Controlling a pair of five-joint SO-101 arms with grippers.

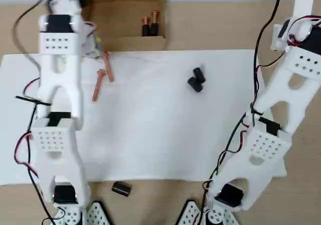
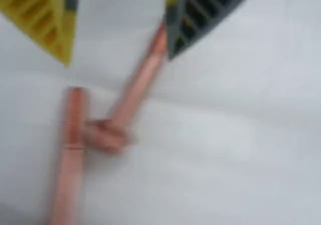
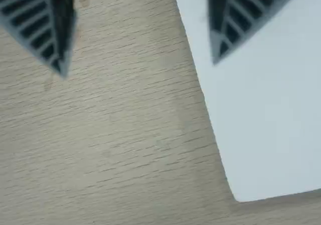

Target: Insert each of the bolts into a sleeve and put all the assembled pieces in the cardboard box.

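Note:
Two copper bolts lie on the white mat (image 1: pixel 165 130) near its far left corner: one (image 1: pixel 107 66) closer to the box, the other (image 1: pixel 98 85) just in front of it. My left gripper (image 1: pixel 95 48) hangs over them, open. In the left wrist view its yellow finger (image 2: pixel 45 19) and dark finger (image 2: pixel 200 14) straddle the slanted bolt (image 2: pixel 135 94), and the dark tip is at that bolt's end. The second bolt (image 2: pixel 70 155) lies beside it. Two black sleeves (image 1: pixel 196 79) sit mid-mat. My right gripper (image 3: pixel 138 65) is open over the mat's corner (image 3: pixel 271 125), holding nothing.
The cardboard box (image 1: pixel 123 39) stands at the far edge and holds two assembled pieces (image 1: pixel 149 24). A third black sleeve (image 1: pixel 121 188) lies on the bare wooden table near the front edge, between the arm bases. Cables run along both arms.

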